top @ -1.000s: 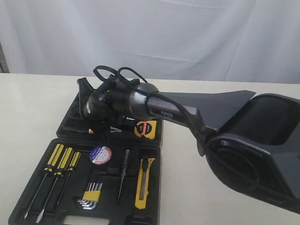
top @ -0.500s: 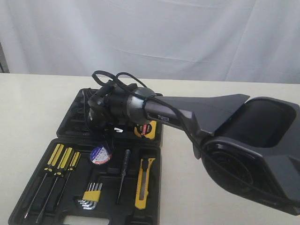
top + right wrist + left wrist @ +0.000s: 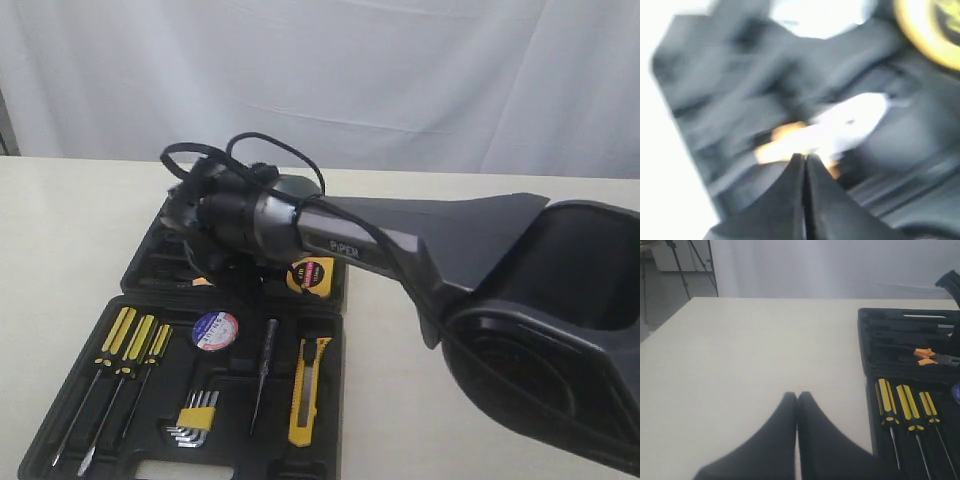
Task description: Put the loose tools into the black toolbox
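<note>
The black toolbox (image 3: 330, 440) lies open on the table in two halves. In its near half sit the dark tape roll (image 3: 215, 331) and the yellow-black utility knife (image 3: 305, 390). The yellow tape measure (image 3: 310, 275) rests in the far half. The pliers (image 3: 932, 356) lie there too, showing their orange handle ends. My right arm's wrist (image 3: 235, 220) hangs over that far half. Its gripper (image 3: 805, 157) is shut, tips just above the blurred pliers (image 3: 790, 142). My left gripper (image 3: 797, 395) is shut over bare table beside the toolbox (image 3: 867, 355), holding nothing.
Three yellow-black screwdrivers (image 3: 120, 365), a hex key bundle in a yellow clip (image 3: 195, 415) and a thin dark screwdriver (image 3: 263, 370) fill the near half. The right arm's large base (image 3: 560, 330) takes up the table's right side. A white curtain hangs behind.
The right arm's wrist dipped over the far half, then swung a little left and turned. No tool in the box has moved.
</note>
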Robot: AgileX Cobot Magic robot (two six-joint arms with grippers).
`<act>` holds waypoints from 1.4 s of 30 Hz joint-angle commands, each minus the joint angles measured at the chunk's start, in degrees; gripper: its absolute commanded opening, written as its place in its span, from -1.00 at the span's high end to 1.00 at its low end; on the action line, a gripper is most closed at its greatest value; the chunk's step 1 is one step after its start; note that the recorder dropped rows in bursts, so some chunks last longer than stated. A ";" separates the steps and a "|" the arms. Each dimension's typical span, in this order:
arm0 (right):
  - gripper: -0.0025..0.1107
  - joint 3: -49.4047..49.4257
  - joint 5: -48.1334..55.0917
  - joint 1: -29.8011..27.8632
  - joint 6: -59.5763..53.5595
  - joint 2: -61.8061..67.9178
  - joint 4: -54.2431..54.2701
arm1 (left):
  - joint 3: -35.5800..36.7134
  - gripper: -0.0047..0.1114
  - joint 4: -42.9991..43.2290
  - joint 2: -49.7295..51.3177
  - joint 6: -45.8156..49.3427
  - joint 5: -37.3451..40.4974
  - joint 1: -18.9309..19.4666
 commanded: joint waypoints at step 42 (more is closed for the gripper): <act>0.96 30.19 11.43 23.43 -59.40 -51.85 -8.61 | 0.15 0.92 -0.47 -0.07 -0.24 -0.45 -0.27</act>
